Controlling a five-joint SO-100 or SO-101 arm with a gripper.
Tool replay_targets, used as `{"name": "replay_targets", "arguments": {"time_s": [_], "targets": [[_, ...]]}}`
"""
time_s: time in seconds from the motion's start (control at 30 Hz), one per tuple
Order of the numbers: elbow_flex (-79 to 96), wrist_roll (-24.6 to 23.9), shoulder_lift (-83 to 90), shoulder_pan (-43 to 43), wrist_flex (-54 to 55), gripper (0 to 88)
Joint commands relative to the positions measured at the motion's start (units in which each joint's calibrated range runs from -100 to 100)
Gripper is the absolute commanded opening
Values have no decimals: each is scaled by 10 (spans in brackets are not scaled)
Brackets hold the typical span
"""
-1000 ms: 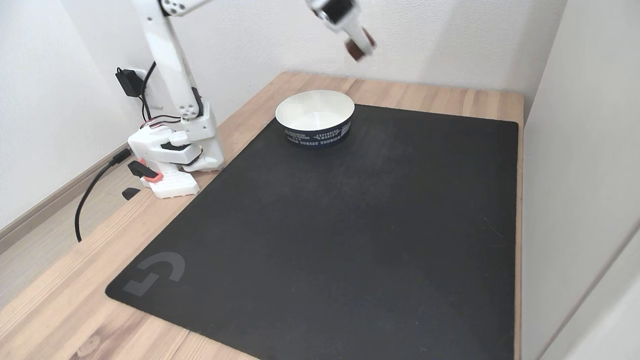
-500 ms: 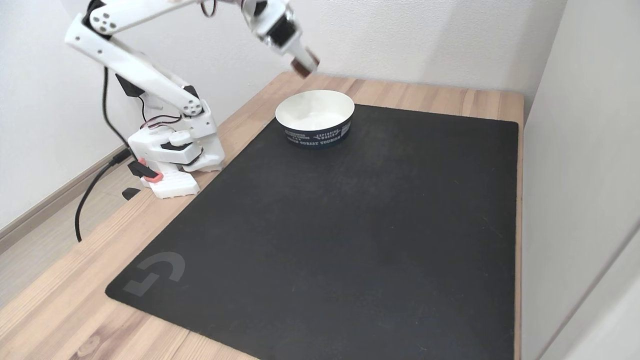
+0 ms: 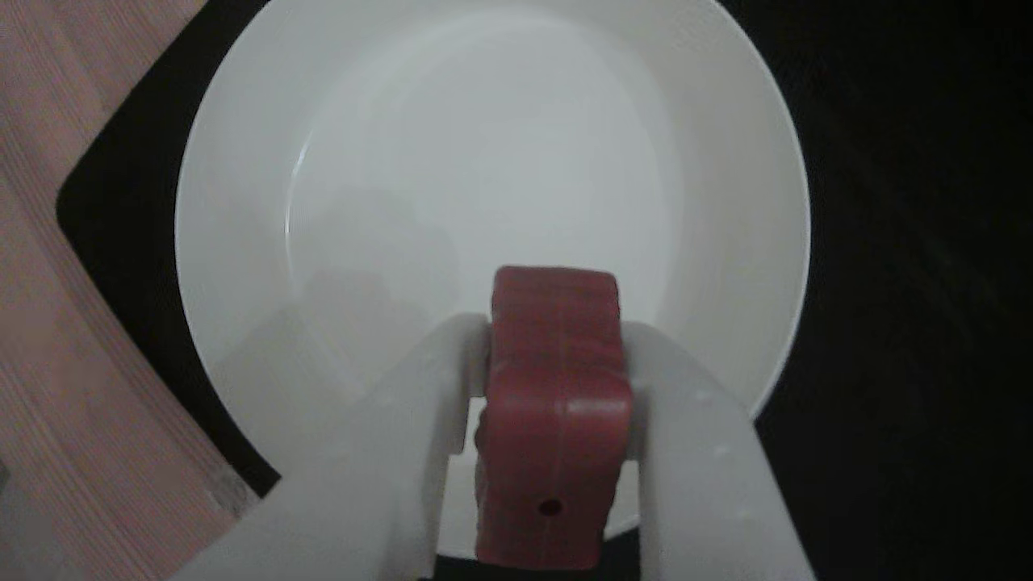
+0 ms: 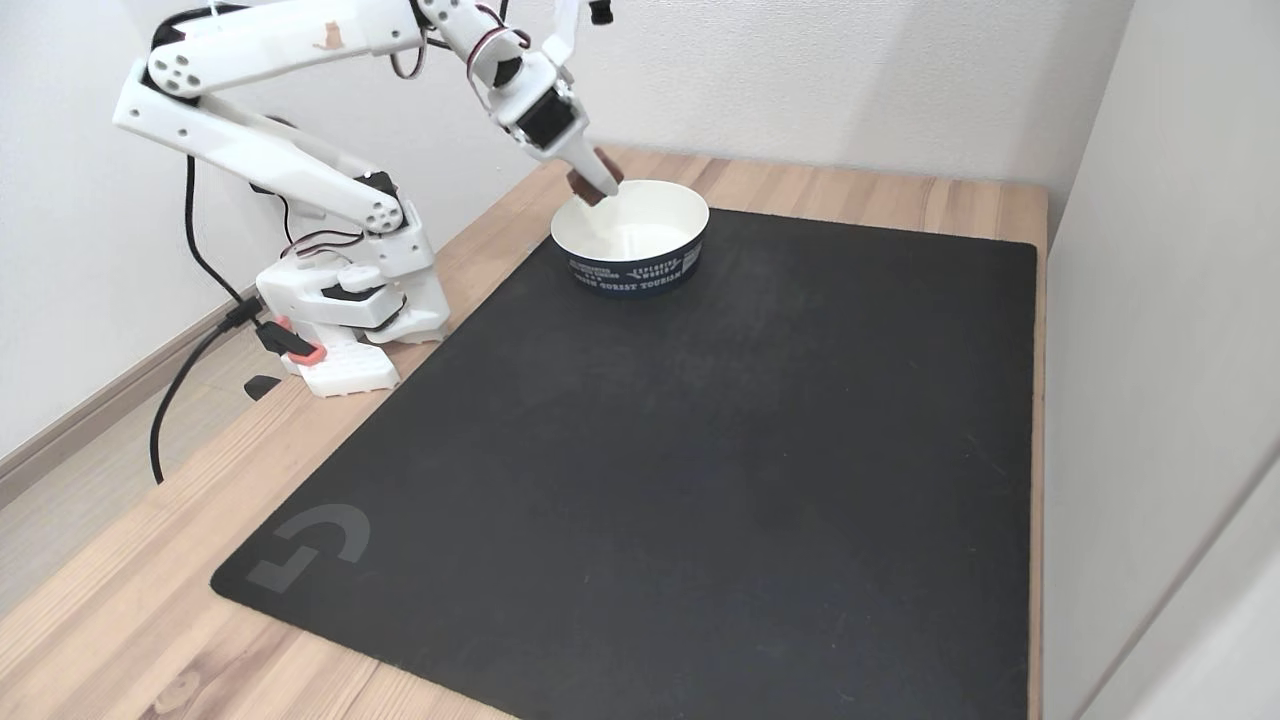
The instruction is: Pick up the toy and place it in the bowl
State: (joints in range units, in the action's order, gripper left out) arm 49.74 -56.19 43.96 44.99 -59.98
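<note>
— wooden tabletop [image 4: 820, 190] against a pale wall, with a black mat [image 4: 700, 450] laid over most of it. where to start?

— at the gripper [image 3: 557, 355]. pressed together on the toy [image 3: 557, 403], one white finger [image 3: 436, 379] on each flank of the red block, ribbed sides squeezed between them.

— and the same from the side?

— yes, in the fixed view: gripper [image 4: 596, 186] slanting down from the left, toy [image 4: 598, 187] pinched at the tip, dark red against the white.

— which way does the block lie?

— long axis across the fingers, sticking out on both sides of them. small round hole on the near face in the other view, far end over the bowl's floor.

— and the bowl from there?

— straight beneath and ahead. in the other view, bowl [image 3: 726, 161] spread wide around the toy, with the block's far end over the inner floor and its near end over the near rim. in the fixed view, bowl [image 4: 640, 265] sitting on the mat's far left corner, toy above its left rim, apparently a little inside the lip.

— touching?

— cannot tell for certain; looks held clear of the wall, not resting on anything.

— so what decides the next move?

— probably just that overlap. seems far enough in to fall inside on release, though close to the near wall; a nudge further toward the centre would likely be safer.
</note>
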Motion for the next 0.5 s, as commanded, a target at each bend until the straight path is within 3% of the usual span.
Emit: {"name": "replay_targets", "arguments": {"time_s": [0.0, 0.33, 0.47], "targets": [[-1, -1, 3, 1, 18, 226], [15, -2, 12, -5, 21, 203], [10, 3, 14, -42, 67, 71]]}}
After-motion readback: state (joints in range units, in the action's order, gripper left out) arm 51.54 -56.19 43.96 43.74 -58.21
